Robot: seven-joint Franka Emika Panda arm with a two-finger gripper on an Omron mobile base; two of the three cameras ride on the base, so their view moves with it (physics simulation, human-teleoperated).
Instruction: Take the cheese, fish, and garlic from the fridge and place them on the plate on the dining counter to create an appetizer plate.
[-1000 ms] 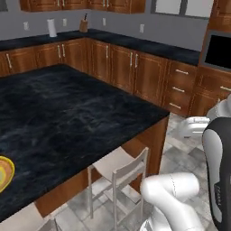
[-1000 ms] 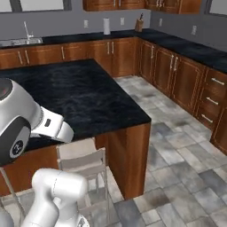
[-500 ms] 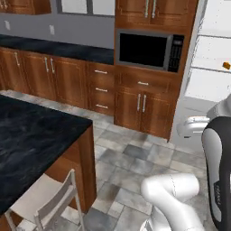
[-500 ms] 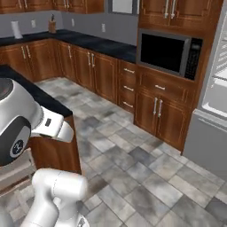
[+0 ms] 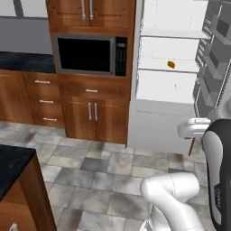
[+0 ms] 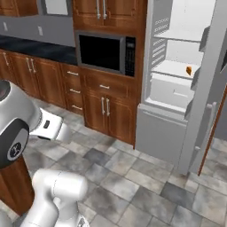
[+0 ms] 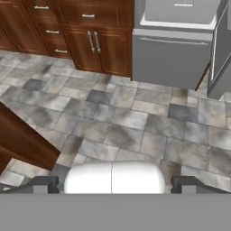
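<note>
Base swinging off dining counter (image 5: 13, 167) toward open fridge (image 5: 169, 85); cheese (image 5: 171, 64) now visible, gripper (image 7: 115, 184) spread, empty.

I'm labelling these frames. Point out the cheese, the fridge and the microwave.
cheese (image 5: 171, 64): left base view, middle of the wedge.
fridge (image 6: 162, 134): right base view, grey lower front.
microwave (image 5: 85, 54): left base view, black door.

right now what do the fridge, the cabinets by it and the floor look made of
The fridge: grey, matte painted-metal look outside, smooth white plastic-looking shelves inside; an orange cheese sits on one.
The cabinets: reddish-brown wood with visible grain, slight sheen, small metal-looking handles.
The floor: mottled grey stone-like tiles with dark grout lines.
</note>
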